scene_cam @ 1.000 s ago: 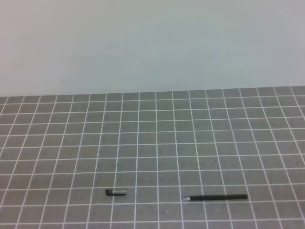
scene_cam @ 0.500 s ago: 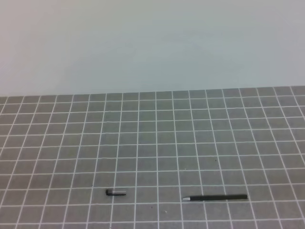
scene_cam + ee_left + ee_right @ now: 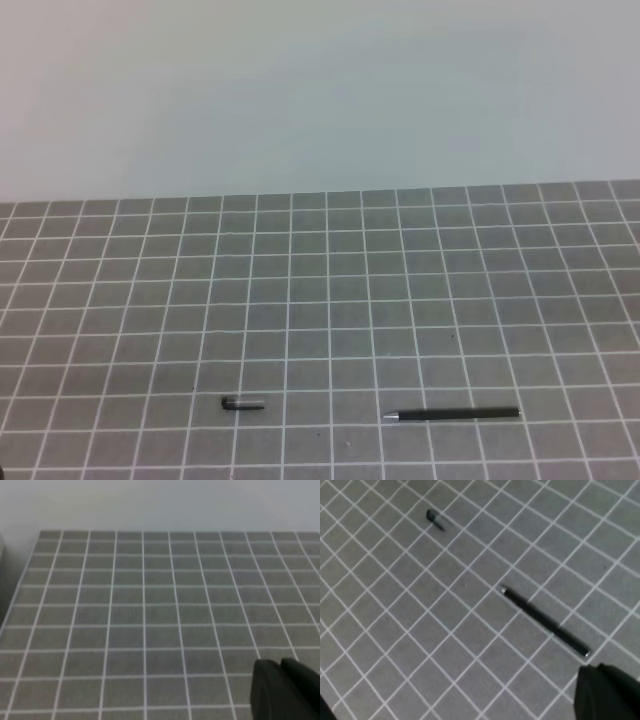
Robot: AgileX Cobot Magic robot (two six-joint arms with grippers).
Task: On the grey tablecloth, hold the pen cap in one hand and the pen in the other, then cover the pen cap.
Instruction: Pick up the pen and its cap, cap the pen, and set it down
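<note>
Pen cap [image 3: 243, 404]: lower left of high view, flat on grey tablecloth [image 3: 330, 290] | pen [image 3: 452, 413]: lower right, well apart from cap, silver tip toward it | left gripper [image 3: 287, 690]: closed, holding nothing | right gripper [image 3: 607, 692]: closed, holding nothing, near pen's rear end | pale wall [image 3: 320, 90] behind cloth.

— What have I got in the way on the grey tablecloth [image 3: 330, 300]?

— From my high view, only two low things lie on it, both near the front edge: the pen cap [image 3: 243, 404] to the left and the pen [image 3: 452, 413] to the right, well apart, with bare cloth between them

— Room above them?

— Nothing stands beside or over either. The pale wall [image 3: 320, 90] closes off the far side of the worktop
</note>
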